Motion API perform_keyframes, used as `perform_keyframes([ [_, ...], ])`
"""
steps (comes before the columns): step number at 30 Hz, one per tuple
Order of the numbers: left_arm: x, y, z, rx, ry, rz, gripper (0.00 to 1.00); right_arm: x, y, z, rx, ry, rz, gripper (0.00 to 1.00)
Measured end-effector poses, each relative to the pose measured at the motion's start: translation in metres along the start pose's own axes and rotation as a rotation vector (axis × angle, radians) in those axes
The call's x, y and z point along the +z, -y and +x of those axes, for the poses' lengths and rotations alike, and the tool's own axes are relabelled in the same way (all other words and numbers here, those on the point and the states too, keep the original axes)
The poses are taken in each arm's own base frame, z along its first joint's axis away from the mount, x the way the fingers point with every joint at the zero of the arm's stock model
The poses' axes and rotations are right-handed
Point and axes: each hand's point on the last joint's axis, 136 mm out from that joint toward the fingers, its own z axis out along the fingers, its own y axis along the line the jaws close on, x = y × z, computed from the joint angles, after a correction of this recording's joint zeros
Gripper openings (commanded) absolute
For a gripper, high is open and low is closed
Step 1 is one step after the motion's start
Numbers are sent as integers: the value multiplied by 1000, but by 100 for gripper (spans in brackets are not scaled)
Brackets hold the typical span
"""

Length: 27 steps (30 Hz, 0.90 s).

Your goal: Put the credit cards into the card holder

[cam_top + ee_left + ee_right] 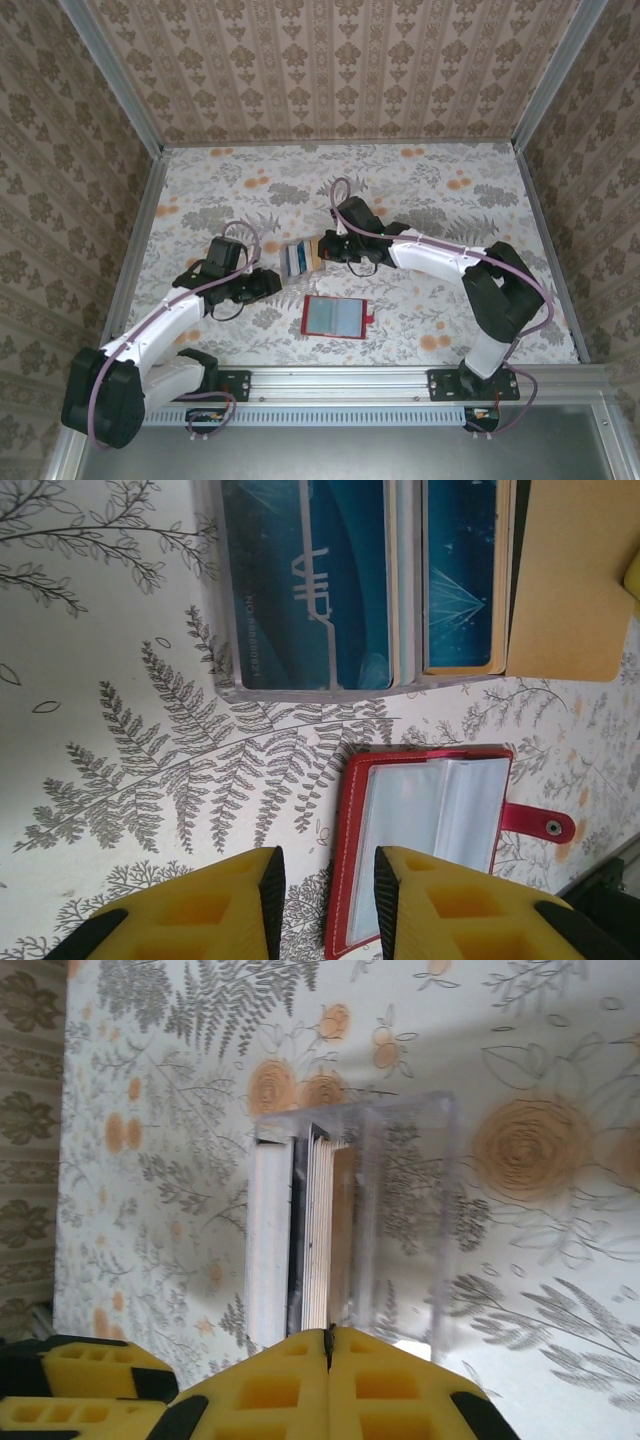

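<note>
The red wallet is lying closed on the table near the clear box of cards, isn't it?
Not quite. The red wallet lies open, not closed. Its pale clear pockets face up and its clasp tab sticks out to one side, as the left wrist view shows. The rest is right: it lies on the table near the clear box of cards.

The right gripper (328, 1345) has its yellow jaws pressed together at the near end of a clear plastic tray (410, 1210). Inside it, credit cards (318, 1230) stand on edge, white leftmost, tan rightmost, over a floral tablecloth (520, 1040).
</note>
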Motion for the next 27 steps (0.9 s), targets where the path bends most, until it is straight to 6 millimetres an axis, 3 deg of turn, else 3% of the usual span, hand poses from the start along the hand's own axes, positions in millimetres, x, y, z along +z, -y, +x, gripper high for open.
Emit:
perform_keyframes([
  [13,12,10,12,28,-68,37,35,-71,32,41,37,79,-9,0],
  [17,23,15,22,51,-122,39,35,-80,46,54,90,86,-17,0],
  [22,31,25,26,82,-155,48,38,-91,60,86,168,51,-67,0],
  [27,43,30,37,107,-218,57,41,-84,73,122,248,-19,-138,0],
])
